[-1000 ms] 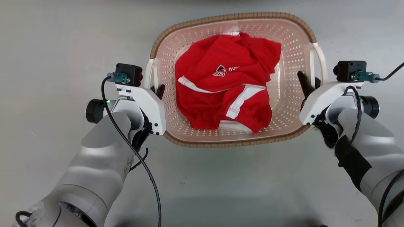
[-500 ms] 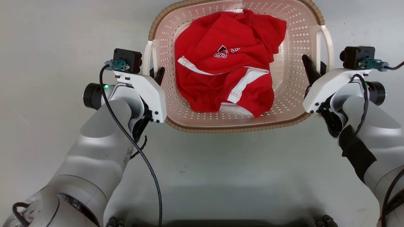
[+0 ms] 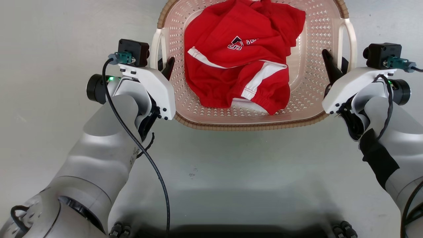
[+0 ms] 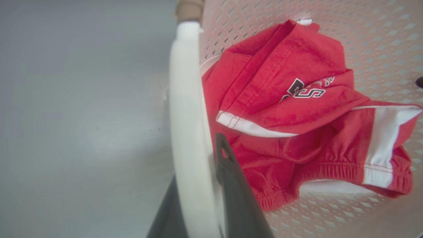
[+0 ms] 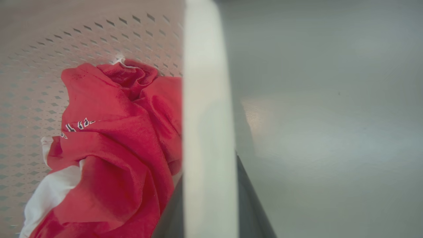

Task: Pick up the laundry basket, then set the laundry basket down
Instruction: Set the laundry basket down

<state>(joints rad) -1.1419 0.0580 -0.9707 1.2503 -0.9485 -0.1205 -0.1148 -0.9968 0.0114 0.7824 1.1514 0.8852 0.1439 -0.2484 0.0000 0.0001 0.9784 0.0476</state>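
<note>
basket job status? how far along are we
Done: the left gripper is shut on the left handle and the right gripper on the right handle of the laundry basket, with red clothes inside. In hand: handling the basket by both handles; I can't tell if it's off the floor. Left: release the handles.

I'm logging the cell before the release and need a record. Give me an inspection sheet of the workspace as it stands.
Surface: smooth grey floor, a few small marks.
Job's things: laundry basket, upright, red garment inside.
Clutter: nothing seen.
Grippers: left gripper shut on the left handle; right gripper shut on the right handle.
Cables: black cable along the left forearm; thin cable looped at the right wrist.
Surroundings: robot's dark base at the near edge.
</note>
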